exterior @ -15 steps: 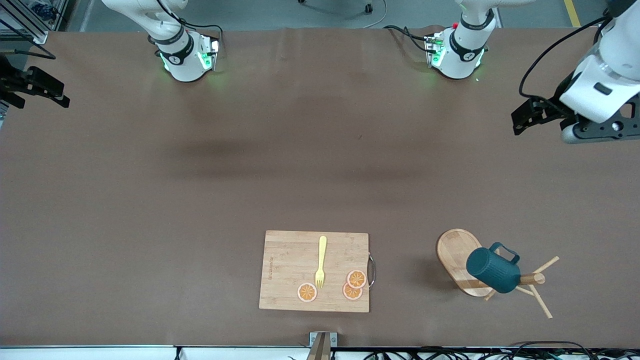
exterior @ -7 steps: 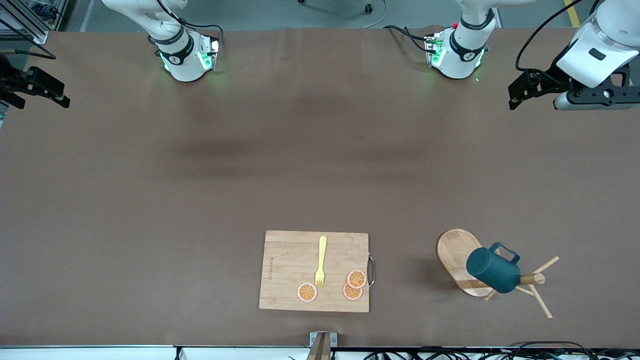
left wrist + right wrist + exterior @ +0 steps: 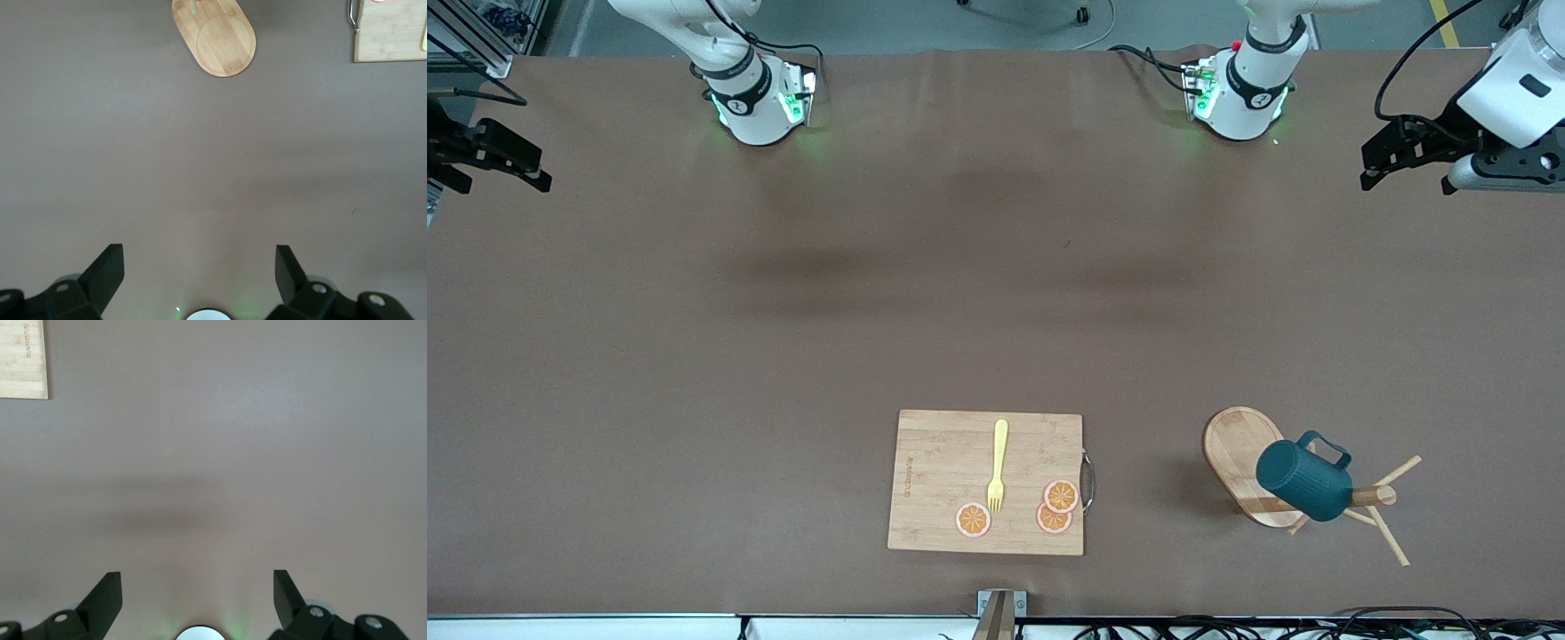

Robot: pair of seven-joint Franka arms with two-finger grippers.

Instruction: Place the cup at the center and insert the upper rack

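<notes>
Teal cup (image 3: 1303, 480) hangs on a peg of the wooden rack (image 3: 1249, 467), near the front camera toward the left arm's end of the tabletop (image 3: 783, 338). Over the last second the left pincer (image 3: 1392, 160) has moved a little at level height, fingers spread, holding nothing. Right pincer (image 3: 489, 156) waits, likewise spread.
</notes>
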